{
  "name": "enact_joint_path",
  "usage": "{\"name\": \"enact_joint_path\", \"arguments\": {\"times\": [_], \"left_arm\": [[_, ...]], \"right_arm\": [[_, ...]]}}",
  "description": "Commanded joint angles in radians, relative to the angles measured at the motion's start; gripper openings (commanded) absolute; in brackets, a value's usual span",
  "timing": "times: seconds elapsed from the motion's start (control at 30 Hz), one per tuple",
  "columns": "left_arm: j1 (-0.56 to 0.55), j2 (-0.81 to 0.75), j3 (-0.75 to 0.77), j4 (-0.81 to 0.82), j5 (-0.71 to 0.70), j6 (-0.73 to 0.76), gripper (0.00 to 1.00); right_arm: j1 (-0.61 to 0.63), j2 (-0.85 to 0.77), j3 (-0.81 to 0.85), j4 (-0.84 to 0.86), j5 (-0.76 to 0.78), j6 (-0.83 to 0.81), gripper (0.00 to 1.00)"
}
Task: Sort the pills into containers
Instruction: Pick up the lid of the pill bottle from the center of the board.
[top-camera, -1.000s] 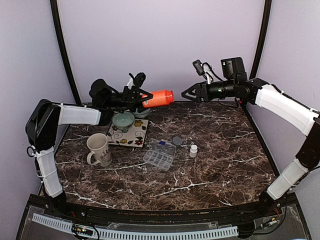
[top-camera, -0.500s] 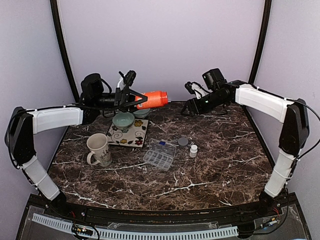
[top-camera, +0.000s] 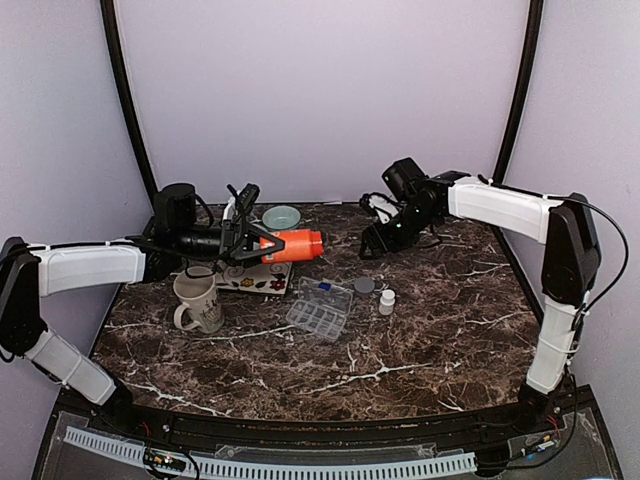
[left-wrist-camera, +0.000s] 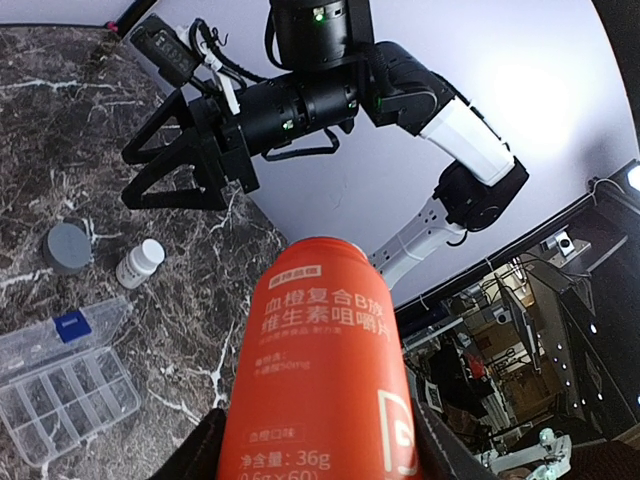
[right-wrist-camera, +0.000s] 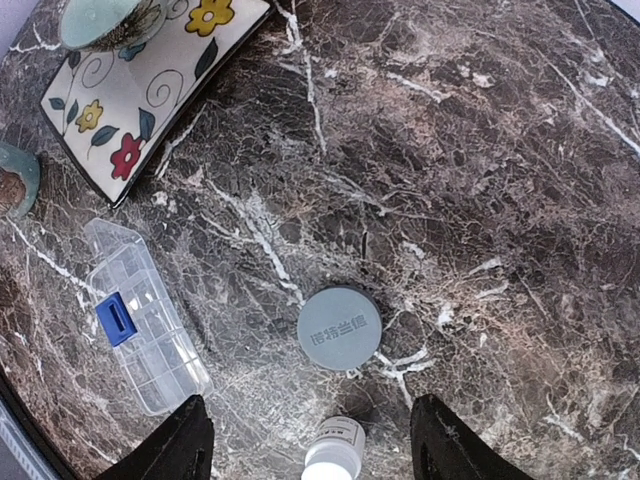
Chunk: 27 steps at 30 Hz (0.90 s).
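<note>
My left gripper (top-camera: 262, 243) is shut on an orange pill bottle (top-camera: 292, 245), held on its side above the table's left half; the bottle (left-wrist-camera: 320, 370) fills the left wrist view between the dark fingers. The clear organiser box (top-camera: 320, 310) with its grid of containers lies open mid-table, also seen as the box (right-wrist-camera: 145, 320) with a blue latch. My right gripper (top-camera: 372, 240) hangs open above a grey cap (right-wrist-camera: 339, 328) and a small white bottle (right-wrist-camera: 332, 455); its jaws (right-wrist-camera: 310, 415) hold nothing. No loose pills show.
A cream mug (top-camera: 198, 299) stands at the left, next to a floral tile (top-camera: 262, 279). A pale green bowl (top-camera: 281, 216) sits at the back; another bowl (right-wrist-camera: 100, 20) rests on the tile. The grey cap (top-camera: 364, 285) and white bottle (top-camera: 386, 301) lie right of the box.
My left arm has lowered the orange bottle and drawn it toward the front. My right arm has swung down over the cap, its jaws spreading wider.
</note>
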Motion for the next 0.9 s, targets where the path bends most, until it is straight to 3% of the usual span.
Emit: {"name": "enact_joint_path", "arguments": {"times": [0.0,0.43,0.87], "left_arm": [[-0.015,-0.071,-0.081,0.098,-0.027,-0.007,0.04],[-0.123,-0.153,-0.270,0.257,-0.198,-0.083,0.04],[-0.171,-0.220,-0.325,0.237,-0.293,-0.087,0.04]], "right_arm": [[0.025,0.015,-0.032,-0.004,0.021,0.016,0.68],[0.044,0.052,-0.100,0.023,0.047,0.017,0.71],[0.043,0.185,-0.018,0.039,0.090,0.012,0.73]]}}
